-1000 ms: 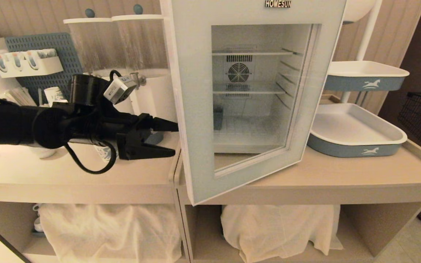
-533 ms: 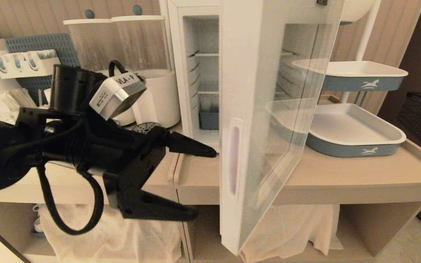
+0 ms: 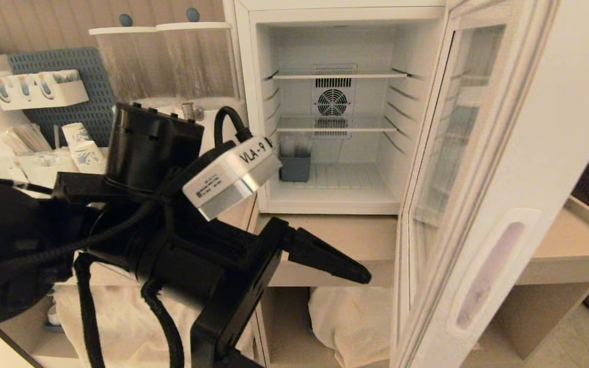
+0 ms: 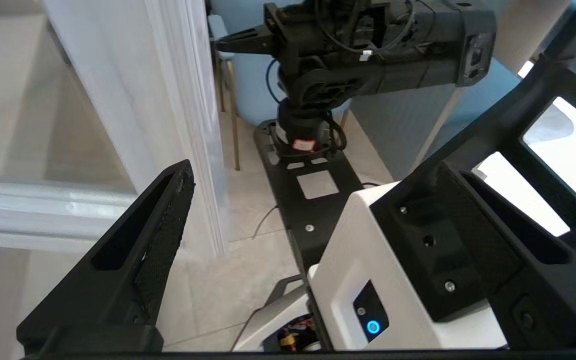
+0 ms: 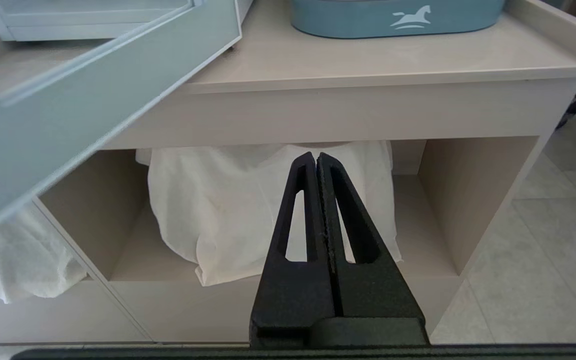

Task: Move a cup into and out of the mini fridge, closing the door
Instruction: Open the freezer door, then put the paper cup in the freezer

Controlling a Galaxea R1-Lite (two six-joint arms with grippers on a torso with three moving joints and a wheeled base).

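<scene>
The white mini fridge [image 3: 246, 102] stands open on the counter, with wire shelves, a fan and a small blue-grey bin [image 3: 294, 167] inside. Its glass door [image 3: 529, 153] is swung wide to the right, and its white edge [image 4: 178, 100] passes close by my left gripper. My left gripper [image 3: 335, 327] hangs open and empty in front of the counter, left of the door, pointing right. One white paper cup with blue print [image 3: 89, 155] sits on the left counter behind my left arm, another just behind it. My right gripper [image 5: 316, 156] is parked low, shut on nothing.
Two clear dispensers [image 3: 172, 61], a blue pegboard [image 3: 49, 61] and a white rack [image 3: 39, 89] line the back left. White cloth [image 5: 248, 215] fills the shelf under the counter. A blue tray [image 5: 393, 15] sits on the right counter. The door overhangs the counter edge.
The door has swung from nearly shut to wide open on the right. My left arm has pulled back toward the camera, its gripper staying open.
</scene>
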